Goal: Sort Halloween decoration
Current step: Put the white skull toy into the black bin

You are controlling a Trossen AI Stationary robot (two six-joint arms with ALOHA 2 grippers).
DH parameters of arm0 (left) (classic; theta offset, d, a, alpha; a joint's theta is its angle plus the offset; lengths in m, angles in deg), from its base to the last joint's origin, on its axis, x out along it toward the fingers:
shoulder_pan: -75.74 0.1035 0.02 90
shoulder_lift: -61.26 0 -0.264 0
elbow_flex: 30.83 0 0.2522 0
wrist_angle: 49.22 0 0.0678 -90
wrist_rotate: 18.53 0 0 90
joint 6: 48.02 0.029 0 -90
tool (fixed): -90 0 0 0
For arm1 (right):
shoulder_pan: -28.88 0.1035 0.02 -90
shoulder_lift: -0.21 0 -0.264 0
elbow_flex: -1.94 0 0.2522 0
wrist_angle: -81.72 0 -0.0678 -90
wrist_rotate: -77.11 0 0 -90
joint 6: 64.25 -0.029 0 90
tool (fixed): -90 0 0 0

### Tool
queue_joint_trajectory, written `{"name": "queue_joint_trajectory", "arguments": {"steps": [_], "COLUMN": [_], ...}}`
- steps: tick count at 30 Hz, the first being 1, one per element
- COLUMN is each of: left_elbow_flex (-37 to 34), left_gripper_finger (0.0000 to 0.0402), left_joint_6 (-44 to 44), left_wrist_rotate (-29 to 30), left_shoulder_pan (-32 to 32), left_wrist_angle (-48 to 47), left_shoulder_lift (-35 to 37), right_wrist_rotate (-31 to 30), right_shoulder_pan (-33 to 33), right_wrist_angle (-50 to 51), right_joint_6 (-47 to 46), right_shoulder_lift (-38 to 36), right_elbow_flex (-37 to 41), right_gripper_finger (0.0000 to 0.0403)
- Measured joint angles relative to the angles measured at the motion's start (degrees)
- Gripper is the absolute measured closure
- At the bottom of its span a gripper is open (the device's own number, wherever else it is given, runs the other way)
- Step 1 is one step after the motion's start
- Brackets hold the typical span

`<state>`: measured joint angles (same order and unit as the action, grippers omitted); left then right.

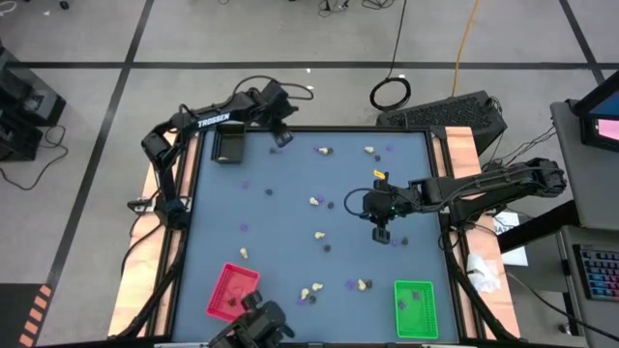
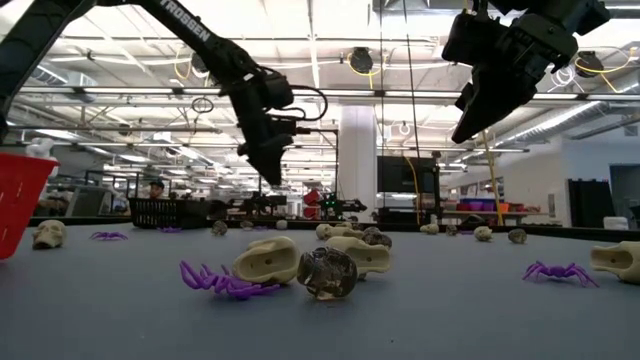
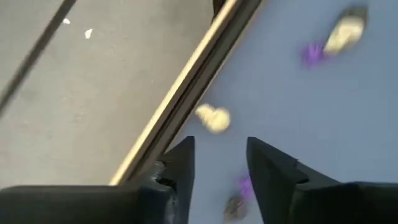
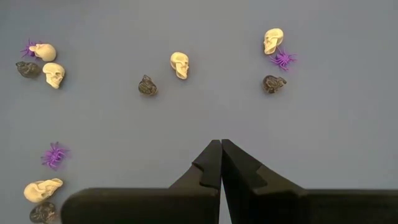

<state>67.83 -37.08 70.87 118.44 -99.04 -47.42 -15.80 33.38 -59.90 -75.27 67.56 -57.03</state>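
The Halloween decoration lies scattered over the blue-grey mat (image 1: 290, 222): cream skulls (image 4: 180, 64), black skulls (image 4: 147, 85) and purple spiders (image 4: 55, 154). My left gripper (image 1: 281, 135) hangs open above the mat's far edge, just right of the black tray (image 1: 229, 145). In its wrist view the gripper (image 3: 221, 158) has nothing between its fingers, and a cream skull (image 3: 214, 118) lies on the mat beyond them. My right gripper (image 1: 381, 232) is shut and empty (image 4: 221, 165), high above the mat's middle right.
A red tray (image 1: 232, 290) stands at the near left and a green tray (image 1: 415, 307) at the near right, each with small pieces inside. The table's far edge (image 3: 186, 93) runs right beside my left gripper. Trinkets crowd the near middle (image 2: 300, 268).
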Motion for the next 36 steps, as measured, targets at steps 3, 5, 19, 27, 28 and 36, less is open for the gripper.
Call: {"name": "queue_joint_trajectory", "arguments": {"steps": [3,5,19,27,28,36], "left_elbow_flex": [0.07,0.07,7.07,9.88,9.86,9.90], "left_gripper_finger": [0.0225,0.0206,0.0162,0.0162,0.0162,0.0173], "left_joint_6": [-3.63,-5.75,-15.13,-16.19,-16.51,-16.15], "left_wrist_rotate": [-0.56,-0.77,-0.10,3.90,3.89,4.21], "left_shoulder_pan": [-0.13,-0.13,-1.72,-1.46,-1.35,-1.09], "left_wrist_angle": [2.88,3.49,0.39,-2.12,-2.30,-3.22], "left_shoulder_lift": [-0.79,-1.90,-12.62,-16.32,-16.74,-18.08], "right_wrist_rotate": [0.00,0.00,0.01,0.00,0.00,0.00], "right_shoulder_pan": [0.00,0.00,0.00,0.00,0.00,0.00], "right_wrist_angle": [-0.02,-0.04,-0.17,-0.15,-0.15,-0.13], "right_joint_6": [0.00,0.00,0.00,-0.02,0.00,-0.02], "right_shoulder_lift": [0.00,0.00,0.00,0.00,0.00,0.00], "right_elbow_flex": [0.00,0.00,0.00,0.00,0.00,0.00], "right_gripper_finger": [0.0403,0.0403,0.0403,0.0403,0.0403,0.0403]}}
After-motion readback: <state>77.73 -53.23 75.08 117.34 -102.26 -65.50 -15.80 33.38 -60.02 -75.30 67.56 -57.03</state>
